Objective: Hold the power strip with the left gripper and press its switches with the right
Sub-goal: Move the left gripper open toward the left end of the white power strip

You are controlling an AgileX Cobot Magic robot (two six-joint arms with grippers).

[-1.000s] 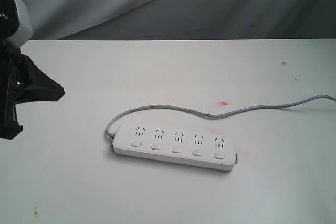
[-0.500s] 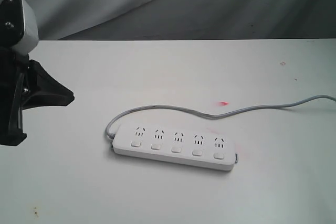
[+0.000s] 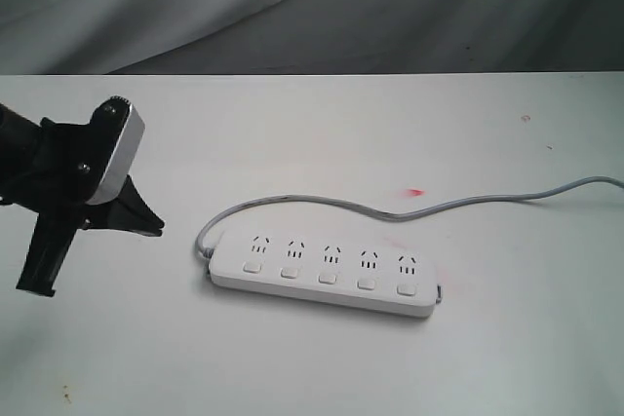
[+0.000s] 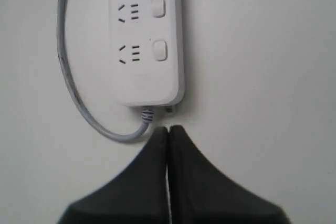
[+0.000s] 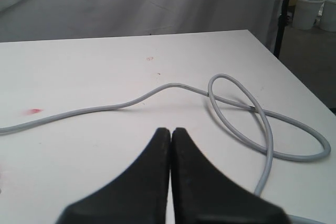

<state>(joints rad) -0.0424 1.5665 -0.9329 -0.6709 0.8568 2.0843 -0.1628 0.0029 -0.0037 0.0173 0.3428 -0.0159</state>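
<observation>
The power strip (image 3: 346, 270) lies flat on the white tabletop (image 3: 292, 133), sockets up, a little right of centre in the exterior view. Its five switches (image 3: 328, 278) run in a row below the sockets. The grey cord (image 3: 322, 200) leaves the strip's left end, curls back behind it and trails off to the right, passing a small red mark (image 3: 416, 192). The left end effector (image 3: 154, 229) hangs to the left of the strip, apart from it, fingers pressed together on nothing (its wrist view shows the tips aimed at the cord end). The right end effector (image 5: 170, 130) is likewise closed and empty, above the tabletop, facing a loop of cord.
</observation>
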